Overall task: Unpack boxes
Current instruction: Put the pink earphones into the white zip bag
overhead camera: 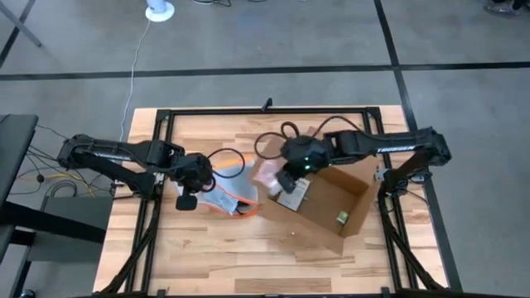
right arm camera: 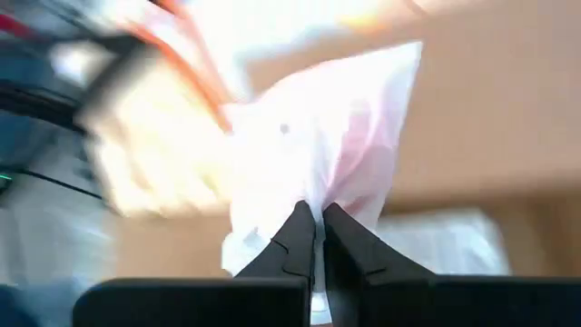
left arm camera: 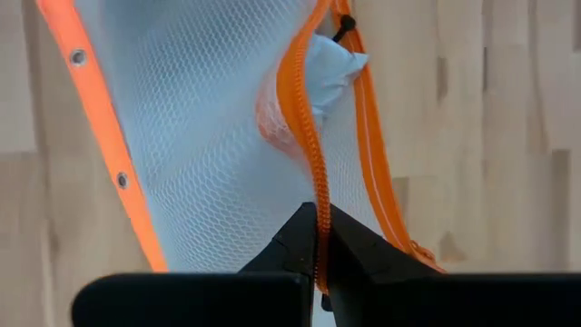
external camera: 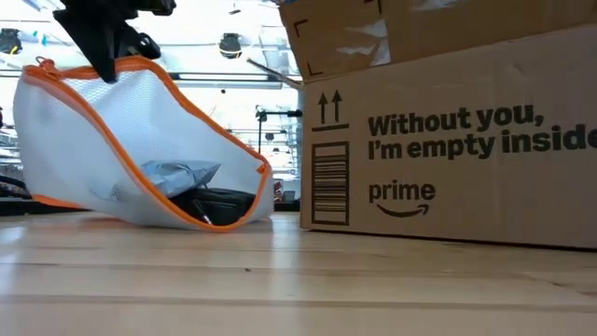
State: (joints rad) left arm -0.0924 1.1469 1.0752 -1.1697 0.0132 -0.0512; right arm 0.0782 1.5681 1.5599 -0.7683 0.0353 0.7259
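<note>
Box: brown cardboard box lies open on the desk, directly under the right pincer, its printed side facing the low camera
Right pincer: right pincer over the box's open edge, clamped on a pale pink-white plastic bag
Left pincer: left pincer pinched on the orange zipper edge of the mesh pouch, holding that edge up
Pouch: just beside the box, dark items inside

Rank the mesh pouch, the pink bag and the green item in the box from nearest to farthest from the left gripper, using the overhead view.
From the left gripper:
1. Mesh pouch, pinched at its zipper edge.
2. Pink bag, held at the box's near side by the right gripper.
3. Green item, in the box's far corner.
</note>
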